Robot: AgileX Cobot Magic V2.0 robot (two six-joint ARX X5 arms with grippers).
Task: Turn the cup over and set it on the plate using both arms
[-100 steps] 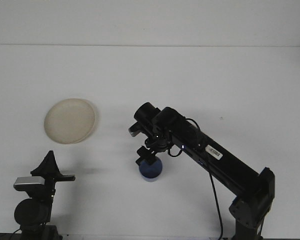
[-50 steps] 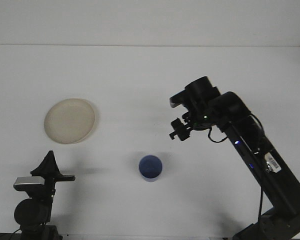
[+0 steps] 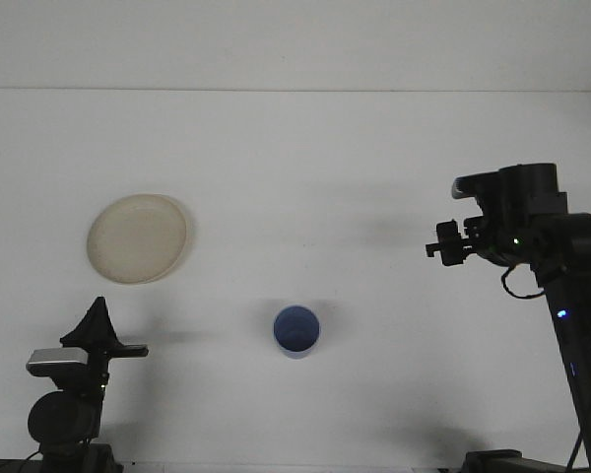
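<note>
Cream-coloured and shallow, the plate [image 3: 138,237] lies flat at the left of the frame on the white tabletop [image 3: 305,168], with nothing on it. Below it, in the lower left corner, the left gripper [image 3: 97,335] is parked low on its arm; its fingers point up and meet in a dark peak, so they look closed on nothing, though the angle makes this hard to confirm.

Lower centre of the frame stands the blue cup [image 3: 296,331], mouth up, with the open rim and darker inside showing. It sits alone, well apart from the plate and from both grippers. It looks like a small, thin-walled plastic cup: probably light, stiff enough to keep its shape under a gentle squeeze, and smooth enough to slip. A light cup tips or skids easily if nudged, so contact should be square. The best hold seems to be across the side wall just below the rim, or one finger inside and one outside the lip, with modest pressure so that the wall does not buckle.

At the right edge of the frame the right gripper [image 3: 443,246] hangs high above the tabletop, aimed toward the left and carrying nothing; whether its fingers are spread or closed cannot be told from here.
</note>
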